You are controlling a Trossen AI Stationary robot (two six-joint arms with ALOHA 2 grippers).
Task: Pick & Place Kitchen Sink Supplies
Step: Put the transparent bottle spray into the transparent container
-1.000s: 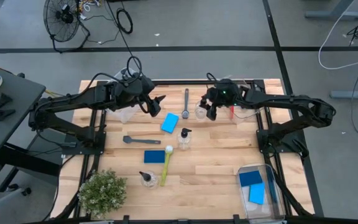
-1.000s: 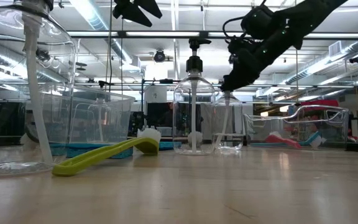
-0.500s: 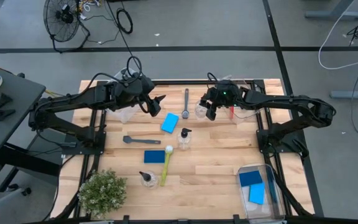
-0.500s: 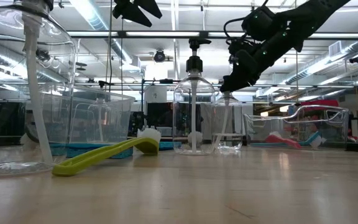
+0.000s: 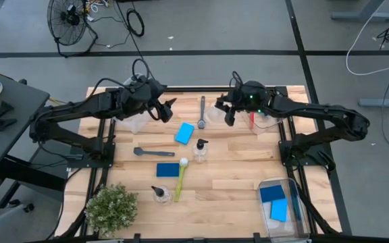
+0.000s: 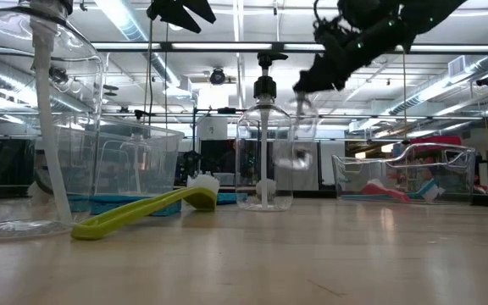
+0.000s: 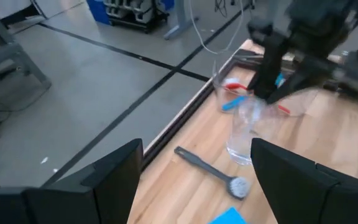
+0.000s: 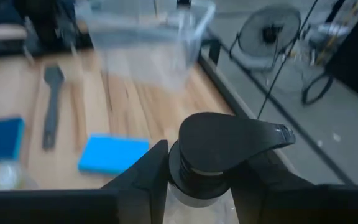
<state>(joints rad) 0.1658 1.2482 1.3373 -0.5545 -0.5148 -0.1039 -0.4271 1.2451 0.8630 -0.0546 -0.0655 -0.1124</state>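
Even, bright overhead light fills the high view, with only soft, short shadows on the wooden table (image 5: 221,182). In the low view, ceiling strip lights (image 6: 142,47) glare behind the clear bottle (image 6: 264,161), and the tabletop nearest the camera is out of focus. Both wrist views are motion-blurred.
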